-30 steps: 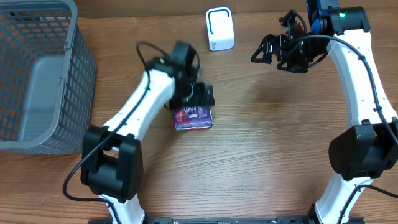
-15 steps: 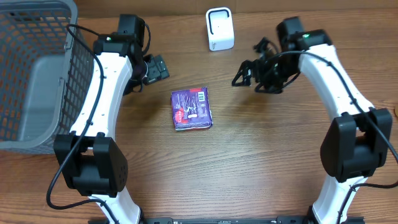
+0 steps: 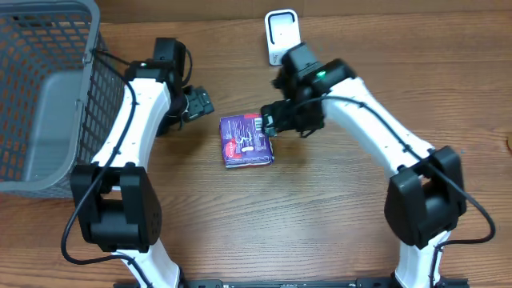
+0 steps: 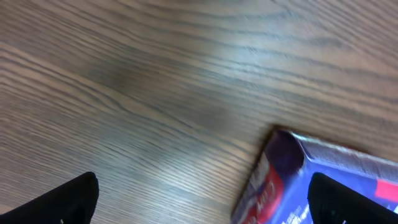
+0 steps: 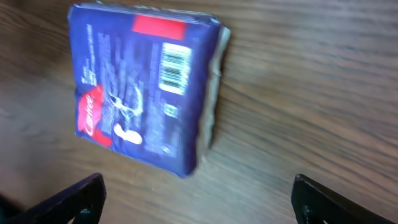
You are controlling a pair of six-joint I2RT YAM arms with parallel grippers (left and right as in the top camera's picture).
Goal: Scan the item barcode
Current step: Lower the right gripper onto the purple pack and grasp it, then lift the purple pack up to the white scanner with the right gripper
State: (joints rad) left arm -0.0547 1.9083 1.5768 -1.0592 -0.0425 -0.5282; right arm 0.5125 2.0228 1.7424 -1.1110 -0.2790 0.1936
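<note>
My right gripper [image 3: 271, 125] swung from the upper right to the purple packet [image 3: 246, 142]. My left gripper [image 3: 201, 102] backed off it, toward the upper left.

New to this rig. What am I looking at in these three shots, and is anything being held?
Two white robot arms at a wooden table, each ending in a two-finger gripper. The wide picture is from overhead; the close-ups come from wrist cameras. On the table: a purple packet, a white scanner, a grey basket. The right wrist view shows the packet's barcode facing up. The left gripper and right gripper are open; nothing is held.
</note>
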